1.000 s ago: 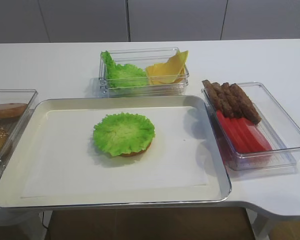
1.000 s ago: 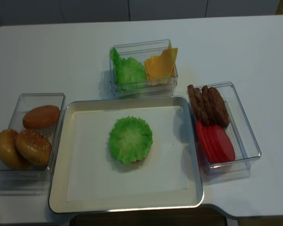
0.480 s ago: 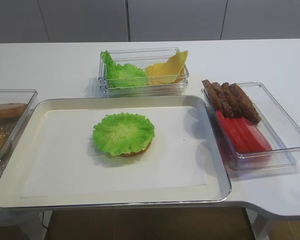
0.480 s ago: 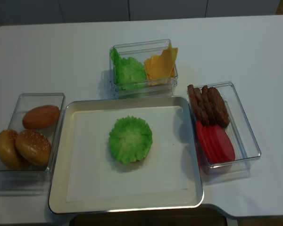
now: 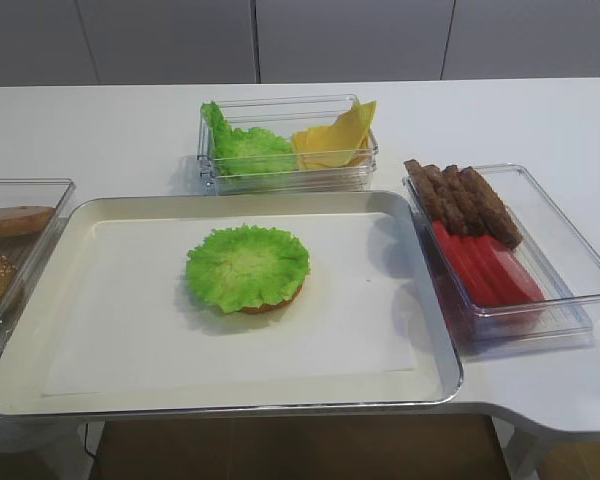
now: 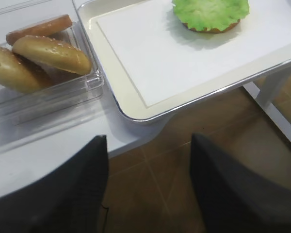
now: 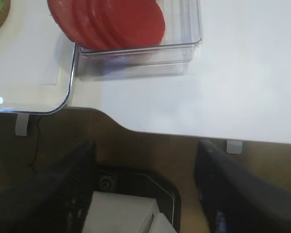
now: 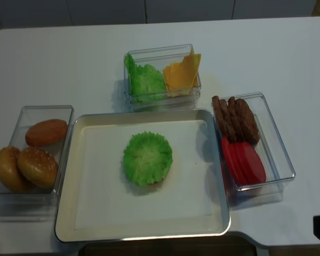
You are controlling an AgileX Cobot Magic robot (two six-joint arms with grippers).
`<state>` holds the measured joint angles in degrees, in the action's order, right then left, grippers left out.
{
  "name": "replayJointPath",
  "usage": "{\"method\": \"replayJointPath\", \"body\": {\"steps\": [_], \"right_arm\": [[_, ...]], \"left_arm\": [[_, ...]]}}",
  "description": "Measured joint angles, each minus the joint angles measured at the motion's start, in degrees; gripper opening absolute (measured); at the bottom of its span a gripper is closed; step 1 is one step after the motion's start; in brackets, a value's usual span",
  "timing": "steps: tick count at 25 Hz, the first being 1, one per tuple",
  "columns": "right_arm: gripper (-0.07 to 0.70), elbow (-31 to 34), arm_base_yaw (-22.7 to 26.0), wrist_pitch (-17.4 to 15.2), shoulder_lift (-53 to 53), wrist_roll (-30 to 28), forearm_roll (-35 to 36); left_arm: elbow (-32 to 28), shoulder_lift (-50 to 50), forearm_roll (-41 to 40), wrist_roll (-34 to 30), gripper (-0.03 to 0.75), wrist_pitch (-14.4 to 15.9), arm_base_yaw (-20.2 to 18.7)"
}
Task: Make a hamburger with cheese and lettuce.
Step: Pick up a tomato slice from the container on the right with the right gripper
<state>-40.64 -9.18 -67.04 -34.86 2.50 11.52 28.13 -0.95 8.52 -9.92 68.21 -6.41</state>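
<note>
Nothing on the desk has shifted in the past second; only a dark shape has entered the lower right corner of the second overhead view. On the tray, the hamburger sits as a bun base under the lettuce. Cheese leans in the far clear box, beside a pile of leaves. Both wrist views show the left pincer and right pincer spread, holding nothing, above the desk's height.
</note>
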Motion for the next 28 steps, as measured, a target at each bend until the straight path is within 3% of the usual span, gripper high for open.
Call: {"method": "replayJointPath", "body": {"steps": [12,21,28], "right_arm": [[0.482,-8.91,0.0,-1.4,-20.59,5.46,0.35],[0.481,-13.78,-0.14,-0.58,-28.57,7.01,1.42],[0.481,-19.01,-6.6,2.79,-34.75,7.9,0.6]], "left_arm": [[0.0,0.0,0.75,0.0,0.403,-0.11,0.0],[0.0,0.0,0.75,0.0,0.403,-0.11,0.0],[0.0,0.0,0.75,0.0,0.391,-0.11,0.0]]}}
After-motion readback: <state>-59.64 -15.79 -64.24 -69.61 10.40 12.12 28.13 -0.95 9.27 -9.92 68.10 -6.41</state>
